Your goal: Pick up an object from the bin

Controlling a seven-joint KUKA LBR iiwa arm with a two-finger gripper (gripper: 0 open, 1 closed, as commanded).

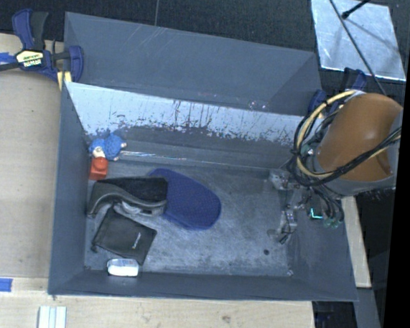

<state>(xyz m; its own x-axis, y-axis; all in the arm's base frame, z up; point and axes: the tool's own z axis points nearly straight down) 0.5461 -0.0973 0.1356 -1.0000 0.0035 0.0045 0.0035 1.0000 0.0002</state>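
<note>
My gripper point(284, 231) hangs over the right side of the bin floor, close to the right wall, with nothing between its thin metal fingers. The nearest loose thing is a blue oval cloth pad point(187, 200) at mid-floor, well to the gripper's left. A black shoe-like object point(131, 192) lies against the pad's left side. Below it rests a black flat wallet-like square point(124, 234).
A small white block point(123, 267) lies at the front left corner. A small blue and orange toy figure point(103, 154) stands in the back left corner. The arm's orange dome and cables sit over the bin's right rim. Bare floor lies between the pad and the gripper.
</note>
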